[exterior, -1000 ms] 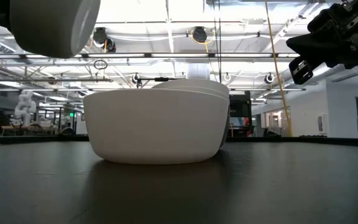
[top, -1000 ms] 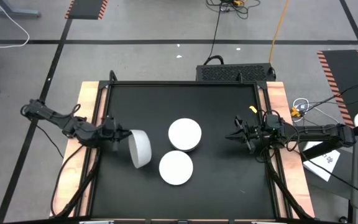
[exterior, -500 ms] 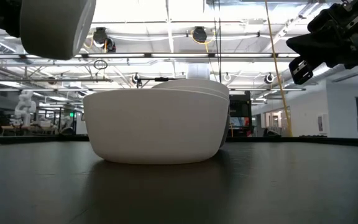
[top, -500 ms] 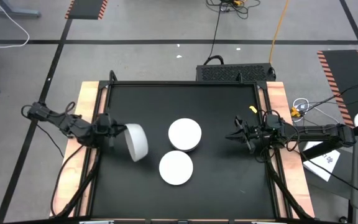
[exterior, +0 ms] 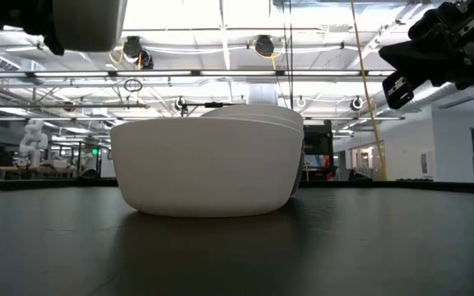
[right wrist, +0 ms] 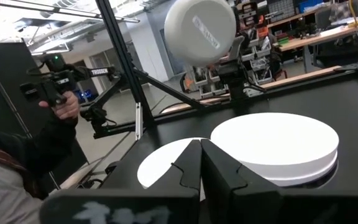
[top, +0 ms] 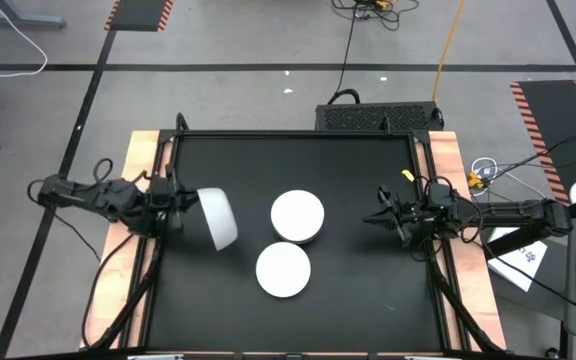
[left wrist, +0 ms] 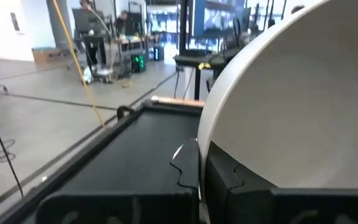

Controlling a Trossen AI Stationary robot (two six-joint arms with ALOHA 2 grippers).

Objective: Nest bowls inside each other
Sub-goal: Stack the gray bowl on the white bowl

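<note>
Nearest the front table edge, one white bowl [top: 284, 269] sits upright on the black table [top: 368, 300], opening uppermost; in the low view it fills the middle of the frame [exterior: 208, 168]. Just behind it and slightly toward the right arm's side stands an upright white stack [top: 297, 217], its rims showing as layered edges behind the front bowl [exterior: 282, 119]; the number of bowls in it cannot be told. The two touch or nearly touch in the high view.

The left gripper [top: 181, 212] is at the table's left side, raised clear of the surface, clenched on the rim of a third white bowl [top: 218, 219]. That held bowl is tipped on its side, well above the table in the low view [exterior: 85, 23], with its rim caught between the fingers in the left wrist view [left wrist: 291, 106].

The right gripper [top: 376, 216] hangs above the table's right side, clear of all bowls, its fingers closed together on nothing [right wrist: 202, 165].

Beyond the table, a person's hand [right wrist: 64, 106] holds a dark device.
</note>
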